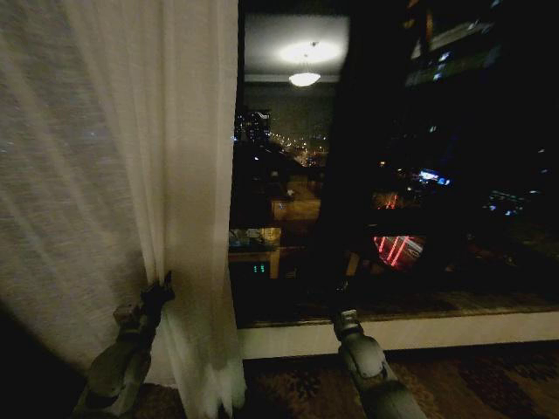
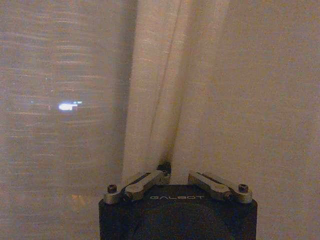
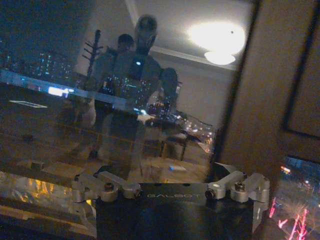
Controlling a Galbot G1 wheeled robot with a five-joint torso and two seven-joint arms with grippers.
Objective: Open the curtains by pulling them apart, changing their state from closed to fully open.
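Head view: your left tool (image 1: 160, 292) pinches the gathered curtains (image 1: 166, 175) at far left; the window is bare.

Left wrist view: a pleat sits clamped.

Right wrist view: your right tool (image 3: 170, 187) faces glass, state unclear. Judgement: final pull; release next.

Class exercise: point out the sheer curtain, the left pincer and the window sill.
sheer curtain (image 1: 188, 175): head view, hanging pleats.
left pincer (image 1: 163, 286): head view, tips in the fabric.
window sill (image 1: 454, 330): head view, pale front ledge.
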